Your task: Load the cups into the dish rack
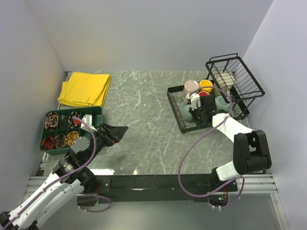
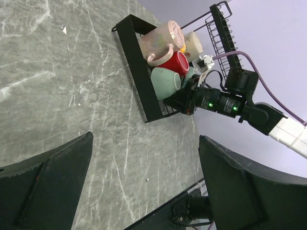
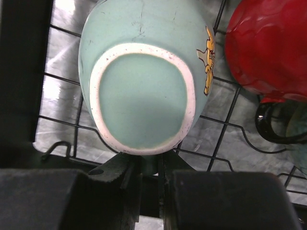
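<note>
Marble table (image 1: 144,120), right fingers (image 3: 117,175) clamping grey-green mug (image 3: 144,81) in dish rack (image 2: 138,72)

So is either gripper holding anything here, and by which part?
Right gripper pinches the pale grey-green ceramic mug by what looks like its handle; left gripper open, empty.

On my right, cups (image 1: 192,87) sit in the dish rack (image 1: 175,109); on my left, the compartment tray (image 1: 97,116), with a folded cloth (image 1: 85,89) behind it.

Overhead view takes in the whole table (image 1: 144,96); left wrist sees the dish rack (image 2: 138,72) distantly, right wrist apparently close above.
</note>
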Robot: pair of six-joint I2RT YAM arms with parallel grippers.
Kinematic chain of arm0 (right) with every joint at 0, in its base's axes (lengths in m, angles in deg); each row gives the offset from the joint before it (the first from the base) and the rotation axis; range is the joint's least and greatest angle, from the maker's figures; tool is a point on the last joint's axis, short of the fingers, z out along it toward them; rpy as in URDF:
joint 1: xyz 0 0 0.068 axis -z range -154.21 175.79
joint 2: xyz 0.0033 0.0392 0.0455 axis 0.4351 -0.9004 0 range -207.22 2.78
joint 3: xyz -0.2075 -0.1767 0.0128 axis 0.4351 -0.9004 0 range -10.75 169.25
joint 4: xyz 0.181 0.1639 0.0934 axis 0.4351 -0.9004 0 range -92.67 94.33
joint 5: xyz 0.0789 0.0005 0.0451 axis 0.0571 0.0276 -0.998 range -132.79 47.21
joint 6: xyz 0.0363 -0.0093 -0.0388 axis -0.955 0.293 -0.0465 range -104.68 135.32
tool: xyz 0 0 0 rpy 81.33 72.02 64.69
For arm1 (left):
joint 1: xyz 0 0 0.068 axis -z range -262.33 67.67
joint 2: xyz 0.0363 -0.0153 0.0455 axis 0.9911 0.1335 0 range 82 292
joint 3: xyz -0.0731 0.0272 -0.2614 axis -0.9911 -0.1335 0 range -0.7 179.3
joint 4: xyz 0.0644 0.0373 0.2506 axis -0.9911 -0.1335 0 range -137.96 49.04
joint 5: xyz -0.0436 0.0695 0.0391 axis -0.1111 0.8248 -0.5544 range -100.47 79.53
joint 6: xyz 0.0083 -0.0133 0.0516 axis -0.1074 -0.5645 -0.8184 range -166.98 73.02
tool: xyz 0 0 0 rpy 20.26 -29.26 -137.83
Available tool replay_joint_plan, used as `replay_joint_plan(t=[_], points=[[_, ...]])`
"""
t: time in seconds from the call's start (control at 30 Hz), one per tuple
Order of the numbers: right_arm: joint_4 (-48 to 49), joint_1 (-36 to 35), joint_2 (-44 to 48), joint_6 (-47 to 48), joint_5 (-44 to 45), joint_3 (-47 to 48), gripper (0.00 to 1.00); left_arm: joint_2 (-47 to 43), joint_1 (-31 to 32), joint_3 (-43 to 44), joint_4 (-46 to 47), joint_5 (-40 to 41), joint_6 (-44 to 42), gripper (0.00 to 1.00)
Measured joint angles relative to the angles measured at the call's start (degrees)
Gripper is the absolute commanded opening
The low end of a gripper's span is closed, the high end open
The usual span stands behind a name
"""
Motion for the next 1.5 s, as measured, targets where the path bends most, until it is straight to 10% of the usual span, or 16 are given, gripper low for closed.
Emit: replay_joint_plan(t=[0.53,0.77,1.2,1.5], points=[[-0.90,-0.74,-3.50,1.95,1.99,1.86,0.72,0.11,0.00,0.11,-0.98,1.09,0.31,0.96],[-3.65,-0.72,9.73,2.45,0.24,1.84,0.99,0.96,0.00,4.13,-5.84,2.29,-1.46,0.96],[-9.84,7.65,47.12,-4.04,3.19,8.55,1.00,8.00,-0.02,22.80,-15.61,12.22,-12.50,0.96],[-11.52,12.76,51.39,-15.85,16.04,15.93,1.00,14.45,-0.07,34.25,-21.24,16.55,-20.06,0.96]])
